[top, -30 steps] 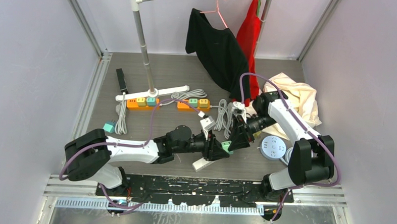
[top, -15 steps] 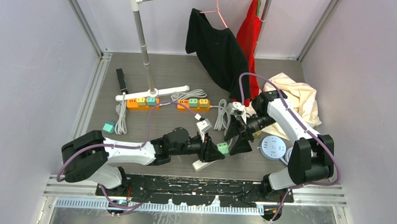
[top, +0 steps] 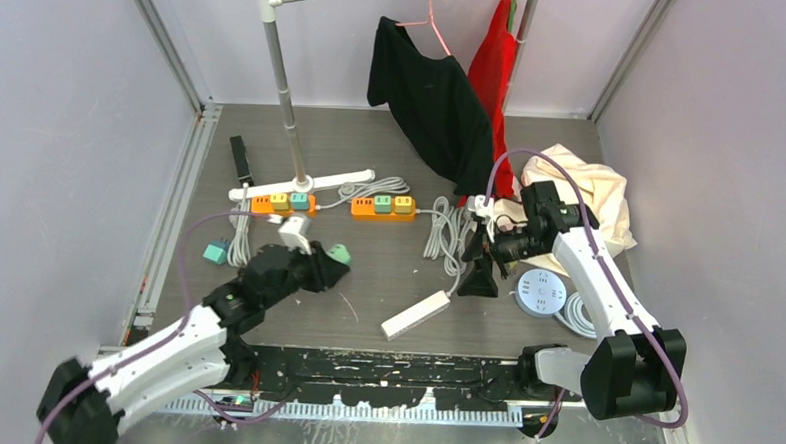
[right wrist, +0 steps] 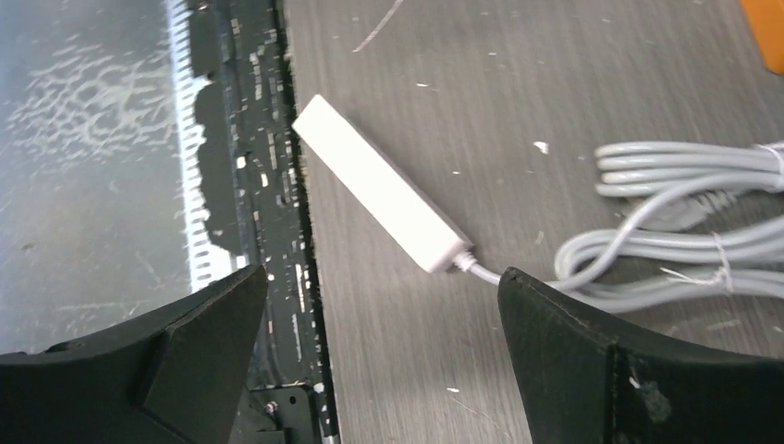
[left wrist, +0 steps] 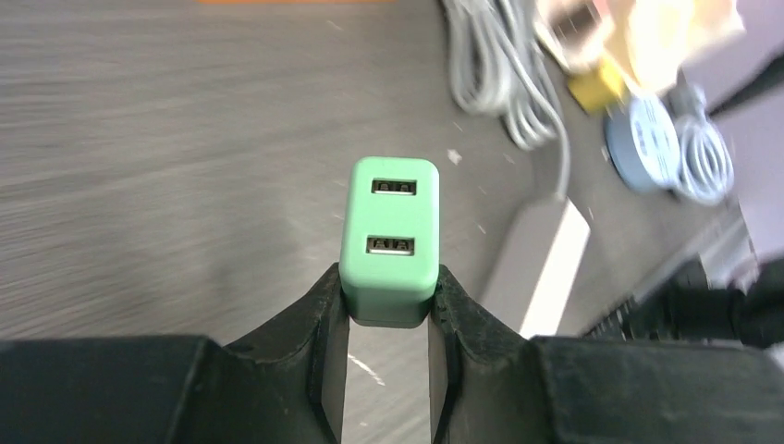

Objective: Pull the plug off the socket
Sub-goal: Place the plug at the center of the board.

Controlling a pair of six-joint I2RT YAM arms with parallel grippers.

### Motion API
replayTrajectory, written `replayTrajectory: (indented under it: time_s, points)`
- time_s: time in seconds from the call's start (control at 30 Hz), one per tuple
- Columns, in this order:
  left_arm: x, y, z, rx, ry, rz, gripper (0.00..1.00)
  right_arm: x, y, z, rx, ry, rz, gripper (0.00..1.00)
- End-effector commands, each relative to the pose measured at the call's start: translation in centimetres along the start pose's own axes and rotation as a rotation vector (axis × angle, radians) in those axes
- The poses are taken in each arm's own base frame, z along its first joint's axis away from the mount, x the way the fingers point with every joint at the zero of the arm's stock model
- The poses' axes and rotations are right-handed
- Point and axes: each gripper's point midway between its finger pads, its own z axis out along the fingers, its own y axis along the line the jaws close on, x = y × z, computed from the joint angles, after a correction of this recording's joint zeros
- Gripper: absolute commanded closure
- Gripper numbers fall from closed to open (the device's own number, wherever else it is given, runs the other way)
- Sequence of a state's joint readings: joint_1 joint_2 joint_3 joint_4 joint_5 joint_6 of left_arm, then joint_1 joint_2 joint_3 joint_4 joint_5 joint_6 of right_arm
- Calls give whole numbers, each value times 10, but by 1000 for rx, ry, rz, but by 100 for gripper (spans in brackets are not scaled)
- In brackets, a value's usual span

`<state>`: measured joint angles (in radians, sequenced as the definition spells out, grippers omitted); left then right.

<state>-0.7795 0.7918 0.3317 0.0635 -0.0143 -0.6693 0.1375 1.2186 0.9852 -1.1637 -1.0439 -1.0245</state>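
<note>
A green plug (left wrist: 389,239) with two USB ports is pinched between the fingers of my left gripper (left wrist: 388,287). From above, the plug (top: 339,252) and left gripper (top: 329,261) hang over the table's left middle, well away from the socket. That socket, a white strip (top: 416,314) with a grey cord, lies flat near the front edge with nothing plugged into it. My right gripper (top: 479,273) hovers just right of it, open. In the right wrist view the socket (right wrist: 379,196) lies beyond the wide-apart jaws of the right gripper (right wrist: 377,275), untouched.
Two orange power strips (top: 283,204) (top: 383,207) lie at the back beside a clothes rack pole (top: 283,87). Coiled grey cables (top: 447,229), a round white hub (top: 543,292), a cream cloth (top: 585,195) and hanging black (top: 430,93) and red (top: 493,66) garments fill the right. A teal plug (top: 216,251) sits left.
My left arm has swung far left, carrying the green plug away from the white socket. The right gripper has opened and drawn back slightly right.
</note>
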Motion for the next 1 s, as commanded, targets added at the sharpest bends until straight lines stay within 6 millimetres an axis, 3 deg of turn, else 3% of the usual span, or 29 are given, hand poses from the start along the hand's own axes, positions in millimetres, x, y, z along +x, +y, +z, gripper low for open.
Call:
replayTrajectory:
  time_s: [0.0,0.1,0.33,0.53,0.8,0.97]
  points:
    - [-18,55,-33,-214,-32,-61,100,-16,-31,-4,146,-27,39,0]
    - [-30,72,-47,-262,-57,-107,100,-16,-32,-4,160,-31,42,0]
    - [-52,87,-53,-359,-120,-207,100,-16,-33,-6,182,-30,37,0]
    - [-103,80,-57,-338,-222,-250,100,-16,-33,-7,187,-28,39,0]
    - [-163,84,-76,-210,-301,-527,100,-19,-32,-9,208,-37,22,0]
    - [-168,123,-89,-417,-293,-581,100,-20,-30,-10,211,-39,16,0]
